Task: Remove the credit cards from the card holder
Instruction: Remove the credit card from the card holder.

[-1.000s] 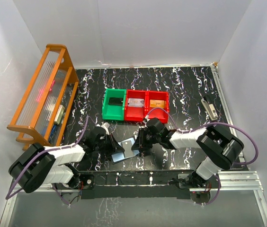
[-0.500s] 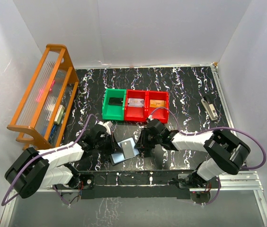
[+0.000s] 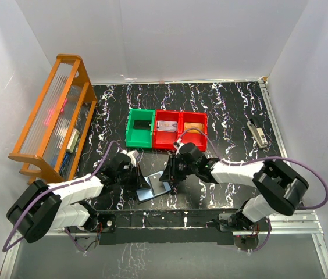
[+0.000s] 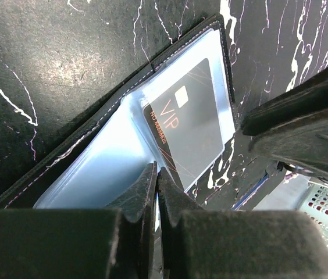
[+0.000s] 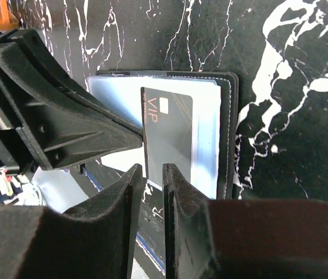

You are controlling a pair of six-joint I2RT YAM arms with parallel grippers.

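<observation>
The card holder (image 3: 148, 190) lies open on the black marbled table between my two grippers, light-blue panels up, its right panel tipped up. In the left wrist view the card holder (image 4: 94, 168) has a black VIP credit card (image 4: 190, 131) sticking partly out of its far panel. My left gripper (image 4: 156, 174) is shut on the edge of the near panel; in the top view it (image 3: 139, 179) is at the holder's left side. My right gripper (image 5: 152, 171) has a narrow gap between its fingers, with the black card (image 5: 167, 133) just beyond the tips and not pinched. The right gripper (image 3: 167, 176) is at the holder's right side.
A green bin (image 3: 140, 129) with a black card and two red bins (image 3: 166, 129) (image 3: 193, 128) with cards stand in a row behind the holder. A wooden rack (image 3: 53, 116) stands at the left. A small grey object (image 3: 259, 133) lies at the right edge.
My right gripper has moved a little left, up to the holder's right panel. That panel now stands steeper. My left gripper keeps its hold.
</observation>
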